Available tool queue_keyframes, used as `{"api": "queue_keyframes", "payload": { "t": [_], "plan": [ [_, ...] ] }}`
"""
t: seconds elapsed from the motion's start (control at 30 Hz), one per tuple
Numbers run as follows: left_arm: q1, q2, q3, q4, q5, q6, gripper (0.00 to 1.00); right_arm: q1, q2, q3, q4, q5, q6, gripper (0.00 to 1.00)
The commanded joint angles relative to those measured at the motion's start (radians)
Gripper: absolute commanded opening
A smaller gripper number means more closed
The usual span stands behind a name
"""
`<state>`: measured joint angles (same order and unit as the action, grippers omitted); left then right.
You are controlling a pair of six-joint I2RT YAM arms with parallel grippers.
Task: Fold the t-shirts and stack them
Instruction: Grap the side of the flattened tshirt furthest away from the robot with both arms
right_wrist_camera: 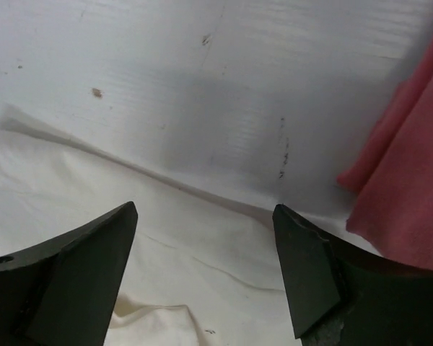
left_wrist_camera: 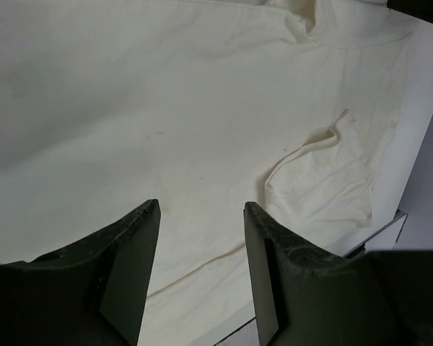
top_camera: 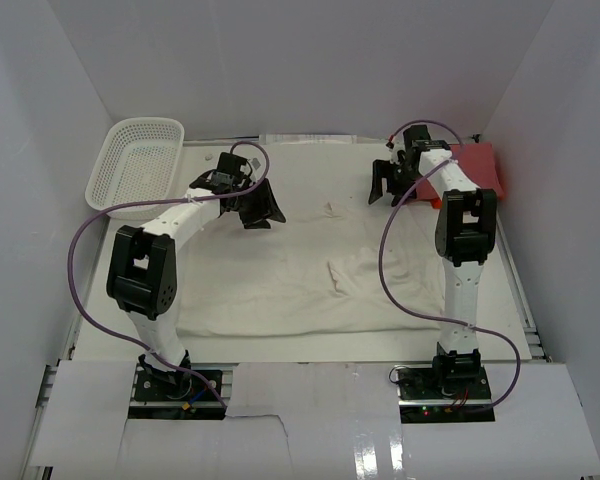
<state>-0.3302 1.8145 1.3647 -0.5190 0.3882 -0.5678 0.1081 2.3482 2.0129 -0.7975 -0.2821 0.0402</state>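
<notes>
The left gripper [top_camera: 263, 208] and right gripper [top_camera: 390, 190] are both standing open, holding nothing, over the far part of the cream-white t-shirt [top_camera: 310, 270] lying spread mid-table; each should be pinching a far corner evenly before folding; counting two shirts, including one red t-shirt [top_camera: 477, 165] far right; one mesh basket [top_camera: 145, 123].

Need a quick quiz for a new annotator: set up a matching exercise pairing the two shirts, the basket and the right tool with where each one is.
Things:
1. cream shirt
2. red shirt
3. basket
4. right tool

Places:
A. far left corner
B. far right corner
C. spread out across the middle
D. open, above the cream shirt's far edge

Pairs: 1-C, 2-B, 3-A, 4-D
</notes>
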Motion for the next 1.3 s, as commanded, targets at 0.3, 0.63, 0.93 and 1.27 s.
{"api": "queue_keyframes", "payload": {
  "t": [0.3,0.63,0.93,1.27],
  "plan": [
    [-0.004,0.003,0.033,-0.010,0.020,0.031,0.61,0.050,-0.047,-0.076,-0.080,-0.035,-0.071,0.50],
    [-0.004,0.008,0.030,-0.015,0.020,0.036,0.61,0.059,0.014,0.032,0.007,0.056,-0.049,0.25],
    [-0.016,0.012,0.028,-0.015,0.031,0.042,0.61,0.051,-0.030,-0.035,0.165,0.035,-0.034,0.08],
    [-0.036,0.032,0.024,-0.010,0.043,0.042,0.61,0.076,-0.426,-0.664,0.634,0.095,-0.187,0.22]
  ]
}}
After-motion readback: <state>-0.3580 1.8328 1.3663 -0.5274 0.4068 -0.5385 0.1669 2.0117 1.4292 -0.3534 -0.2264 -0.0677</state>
